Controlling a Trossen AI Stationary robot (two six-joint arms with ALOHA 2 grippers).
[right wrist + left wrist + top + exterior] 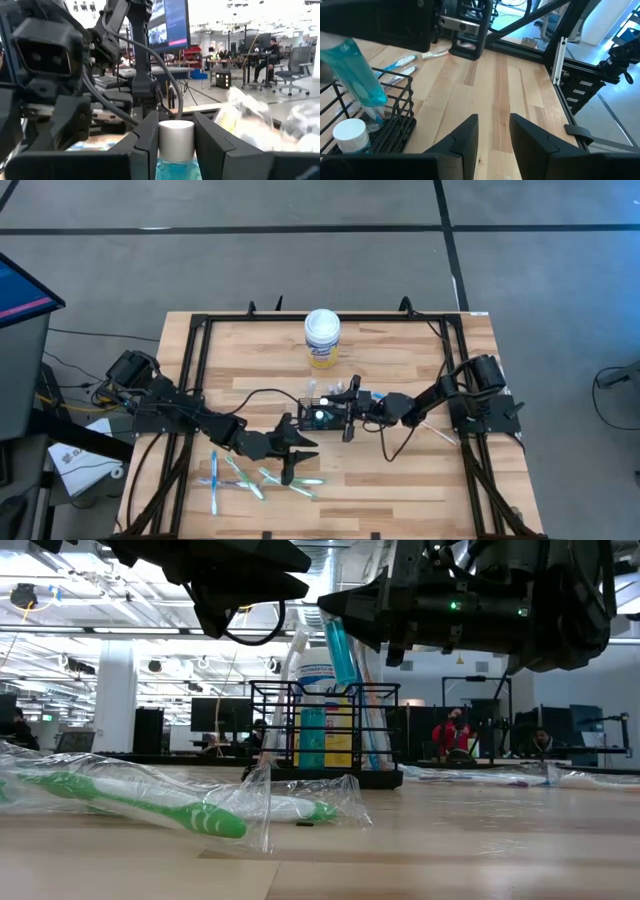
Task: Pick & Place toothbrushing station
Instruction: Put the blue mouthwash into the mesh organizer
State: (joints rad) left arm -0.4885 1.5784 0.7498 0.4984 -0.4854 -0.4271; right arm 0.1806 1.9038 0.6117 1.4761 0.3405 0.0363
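Wrapped green toothbrush (150,802) sits right up front in the low view, its plastic sleeve blurring the details. Behind it stands the toothbrushing station (325,735), a small black wire caddy near mid-table, just in front of the white-lidded canister (322,338); what's inside is hard to sort out. Right gripper (173,142) reaches in over the caddy, fingers clamped on a white-capped blue tube (176,141) that's mostly cut off. Left gripper (493,135) hovers high beside the caddy, fingers narrowly parted, holding nothing.
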